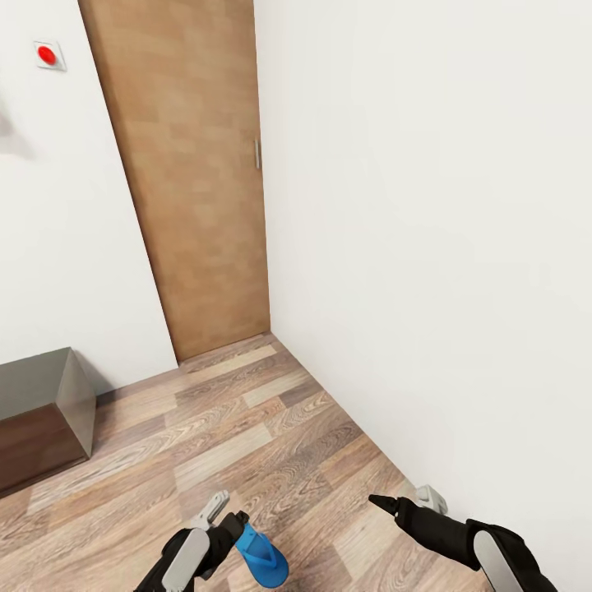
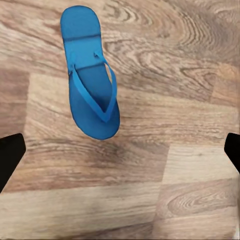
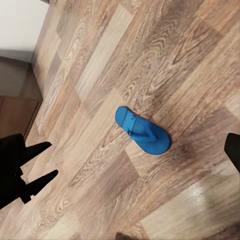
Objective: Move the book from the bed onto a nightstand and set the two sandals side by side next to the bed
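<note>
One bright blue sandal (image 1: 263, 557) lies flat on the wood-plank floor, straps up. In the left wrist view the sandal (image 2: 90, 80) sits just ahead of my left gripper (image 2: 120, 155), which is open wide with nothing between its black fingertips (image 2: 10, 155). In the head view my left gripper (image 1: 226, 514) hovers right beside the sandal. My right gripper (image 1: 405, 499) hangs open over bare floor near the right wall, and its wrist view looks down on the sandal (image 3: 142, 131). A low dark brown cabinet with a glossy top (image 1: 41, 411), seemingly a nightstand, stands at the left. The book, the bed and the other sandal are out of view.
A closed wooden door (image 1: 189, 181) stands ahead in the corner between two white walls (image 1: 427, 247). A red button plate (image 1: 48, 55) is mounted on the left wall. Open plank floor (image 1: 247, 427) stretches between the cabinet and the right wall.
</note>
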`<state>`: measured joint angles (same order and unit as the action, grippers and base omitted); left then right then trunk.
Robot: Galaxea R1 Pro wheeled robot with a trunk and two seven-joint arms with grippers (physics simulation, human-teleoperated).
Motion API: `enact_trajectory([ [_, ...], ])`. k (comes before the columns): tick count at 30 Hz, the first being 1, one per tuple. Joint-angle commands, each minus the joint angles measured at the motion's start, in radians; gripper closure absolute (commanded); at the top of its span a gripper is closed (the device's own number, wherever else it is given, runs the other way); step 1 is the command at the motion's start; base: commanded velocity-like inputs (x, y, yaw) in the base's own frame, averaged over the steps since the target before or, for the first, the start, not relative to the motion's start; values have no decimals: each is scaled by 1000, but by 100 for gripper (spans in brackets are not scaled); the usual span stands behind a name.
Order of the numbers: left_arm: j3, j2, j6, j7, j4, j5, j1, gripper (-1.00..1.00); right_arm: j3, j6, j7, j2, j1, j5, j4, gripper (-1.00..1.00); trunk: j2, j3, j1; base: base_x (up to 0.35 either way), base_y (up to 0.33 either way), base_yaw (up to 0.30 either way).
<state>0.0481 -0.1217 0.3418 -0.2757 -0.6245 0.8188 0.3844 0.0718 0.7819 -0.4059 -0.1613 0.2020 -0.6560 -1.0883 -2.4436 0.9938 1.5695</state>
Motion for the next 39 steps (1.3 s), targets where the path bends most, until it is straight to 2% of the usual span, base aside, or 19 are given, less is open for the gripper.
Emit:
enact_trajectory([
  [1,3,-1,91,-35,-45,9,9,-100,2,5,-4,2,1,1,0,-100,0,1,0,0,0,0],
  [2,3,-1,124,-53,-63,8,16,-100,2,5,-4,3,1,1,0,-100,0,1,0,0,0,0],
  [3,3,-2,207,-122,-110,11,40,-100,2,5,-4,5,1,1,0,-100,0,1,0,0,0,0],
  [6,3,-7,282,-232,-150,19,80,-100,2,5,-4,11,1,1,0,-100,0,1,0,0,0,0],
  [8,3,-18,304,-271,-162,43,99,-100,2,5,-4,13,1,1,0,-100,0,1,0,0,0,0],
  [13,3,-25,316,-293,-167,90,115,-100,2,5,-4,14,1,1,-1,-100,0,1,0,0,0,0],
  [17,2,-27,318,-297,-167,104,121,-100,2,6,-4,14,1,1,-1,-100,0,1,0,0,0,0],
  [36,0,-26,306,-293,-133,105,123,-100,8,8,-10,12,1,-1,1,-100,0,1,0,0,0,0],
  [39,0,-26,306,-293,-131,105,123,-100,8,9,-11,12,1,-1,1,-100,-21,10,11,0,0,0],
])
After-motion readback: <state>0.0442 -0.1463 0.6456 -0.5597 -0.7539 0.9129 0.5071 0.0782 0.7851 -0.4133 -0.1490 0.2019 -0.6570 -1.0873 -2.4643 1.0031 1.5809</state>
